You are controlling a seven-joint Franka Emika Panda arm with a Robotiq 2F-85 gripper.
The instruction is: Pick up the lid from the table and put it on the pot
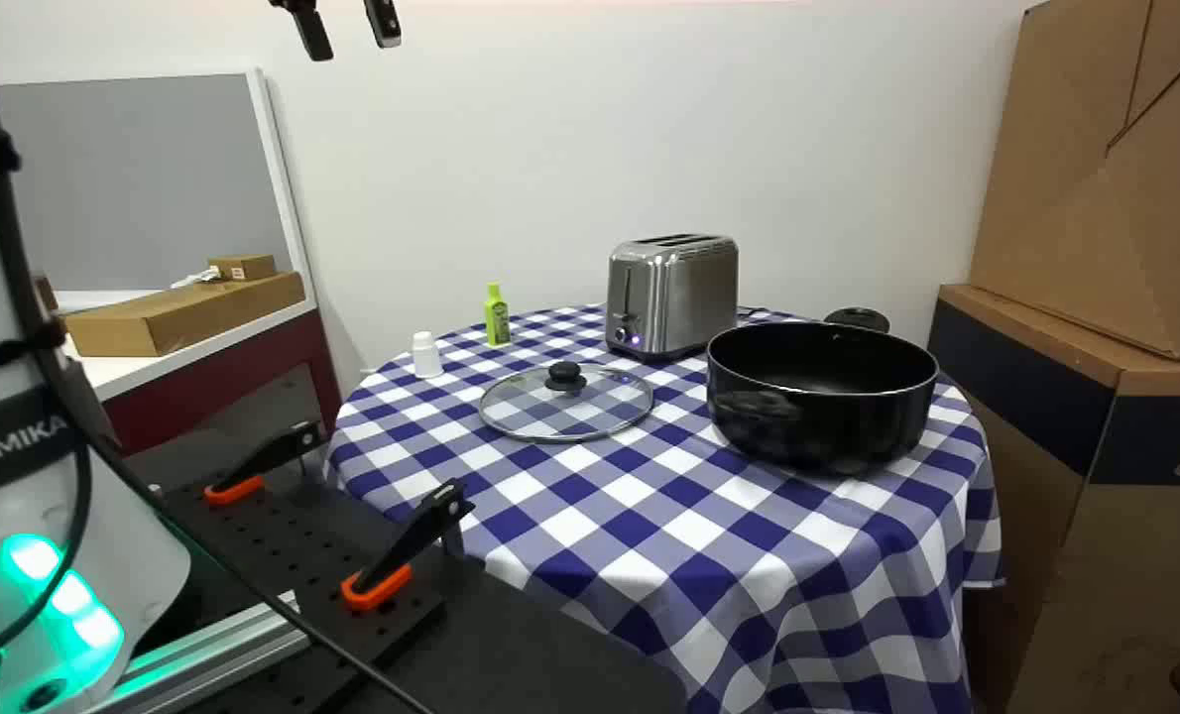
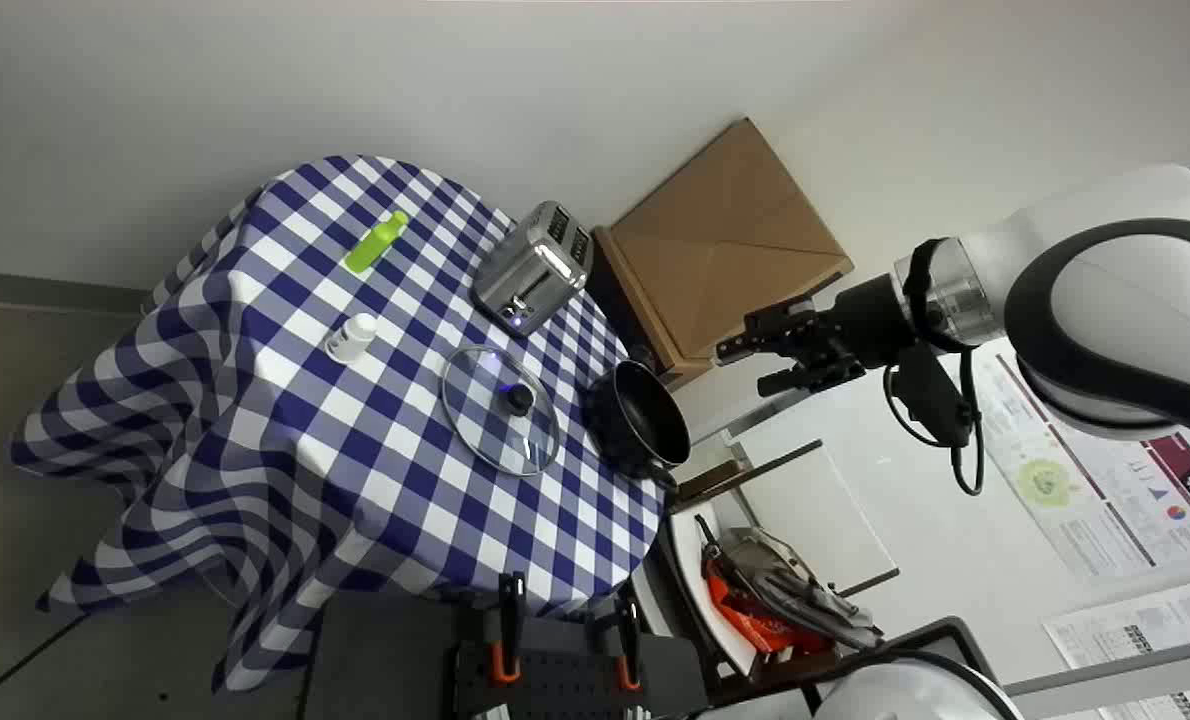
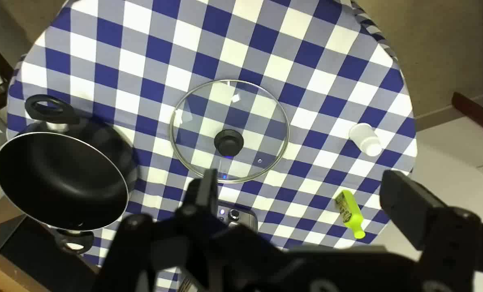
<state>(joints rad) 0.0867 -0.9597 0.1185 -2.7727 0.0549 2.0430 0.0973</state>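
The clear glass lid (image 1: 600,407) with its dark knob lies flat, knob up, on the checkered table (image 1: 640,526). It also shows in an exterior view (image 2: 485,415) and in the wrist view (image 3: 247,121). The black pot (image 1: 818,421) stands uncovered on the table beside the lid; it also shows in an exterior view (image 2: 645,410) and in the wrist view (image 3: 63,182). My gripper (image 2: 742,371) is open and empty, high above the table. Only its fingertips (image 1: 355,50) show at the top of an exterior view. In the wrist view its fingers (image 3: 300,176) are wide apart.
A silver toaster (image 1: 684,297) stands behind the lid, near the pot. A green bottle (image 1: 497,315) and a small white container (image 1: 425,355) stand on the table. Large cardboard boxes (image 1: 1096,198) stand beyond the pot. Orange-and-black clamps (image 1: 412,545) sit at the robot's base.
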